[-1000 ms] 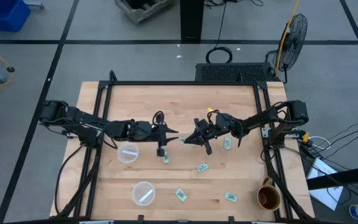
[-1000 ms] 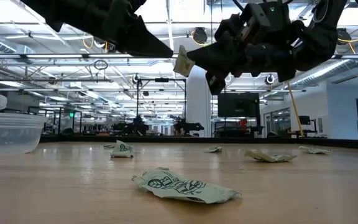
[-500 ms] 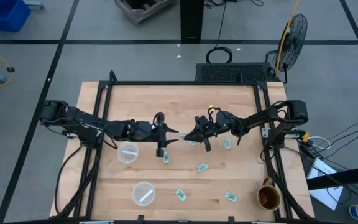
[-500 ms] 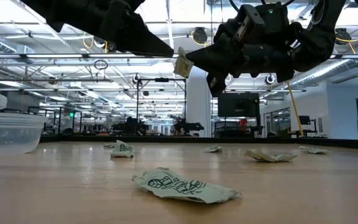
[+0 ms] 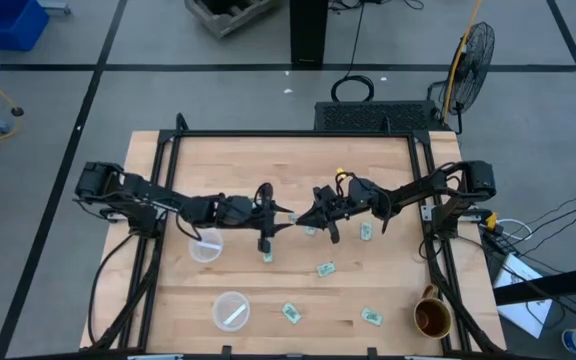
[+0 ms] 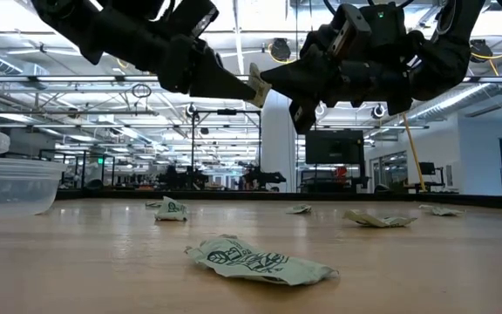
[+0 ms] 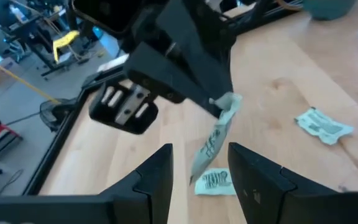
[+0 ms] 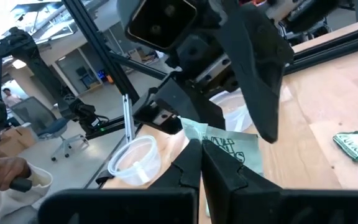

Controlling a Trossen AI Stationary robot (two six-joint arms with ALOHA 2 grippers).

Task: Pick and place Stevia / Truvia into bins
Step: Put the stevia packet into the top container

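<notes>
You see two cups point(image 5: 206, 245) point(image 5: 231, 310) and eight sachets. Right gripper point(image 5: 299, 222) fingers pinch one sachet point(image 5: 295, 225) above mid-bench point(image 5: 388, 160); left gripper point(image 5: 286, 218) fingers stand open around it. Seven lie loose.

Bright overhead light; blurred wrist views

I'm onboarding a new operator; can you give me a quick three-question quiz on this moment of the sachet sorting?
1. True or false: the right end effector is shut on a sachet.
2. The left end effector is: A) open around the hanging sachet, B) inside a cup.
3. Fill in: the brown mug stands on the table's ____ side.

Key: 1 true; 2 A; 3 right.
</notes>
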